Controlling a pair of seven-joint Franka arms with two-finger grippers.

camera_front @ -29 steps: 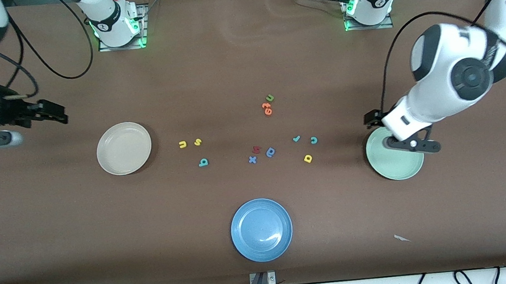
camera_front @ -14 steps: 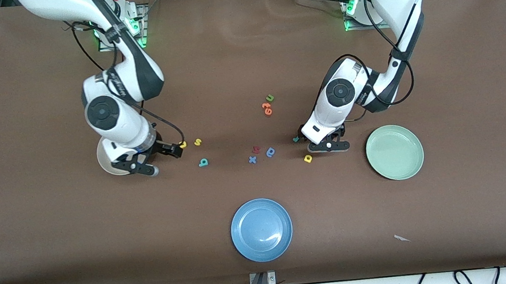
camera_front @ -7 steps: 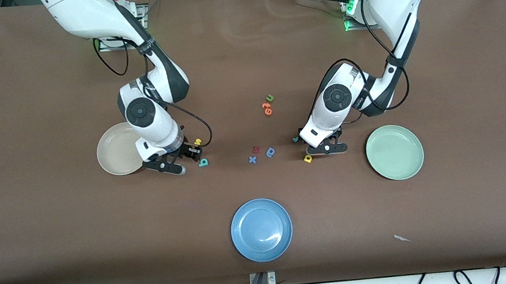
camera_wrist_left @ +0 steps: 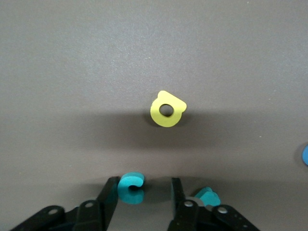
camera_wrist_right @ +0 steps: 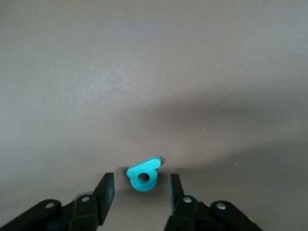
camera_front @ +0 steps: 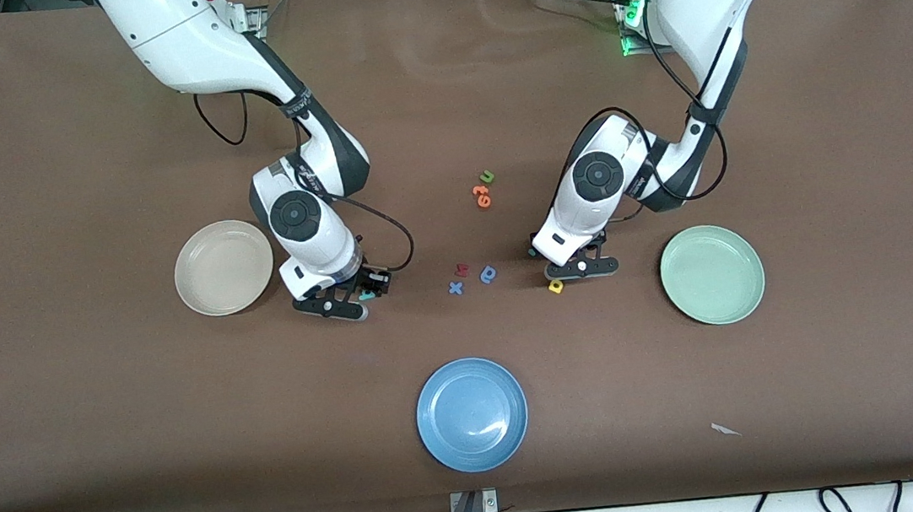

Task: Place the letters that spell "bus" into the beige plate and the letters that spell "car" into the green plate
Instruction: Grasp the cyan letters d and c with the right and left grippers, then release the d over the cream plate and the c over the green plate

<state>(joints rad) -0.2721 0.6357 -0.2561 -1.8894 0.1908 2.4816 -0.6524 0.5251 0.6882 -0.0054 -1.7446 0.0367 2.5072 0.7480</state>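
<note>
in the front view, my right hand (camera_front: 364, 293) sat low beside the beige plate (camera_front: 206, 292), my left hand (camera_front: 564, 266) near the green plate (camera_front: 734, 301). in the left wrist view, parted fingers (camera_wrist_left: 109, 196) bracketed the teal "c" (camera_wrist_left: 131, 187), ungripped. in the right wrist view, open fingers (camera_wrist_right: 106, 190) straddled the teal "b" (camera_wrist_right: 143, 176). i judged centring before squeezing best.

Both arms: glossy white shells, black joint bands, round dark joint caps. Black cables loop along each forearm. Bases carry green lights. The right tool (camera_front: 366, 287) and left tool (camera_front: 585, 264) have black fingers with silver screws.
</note>
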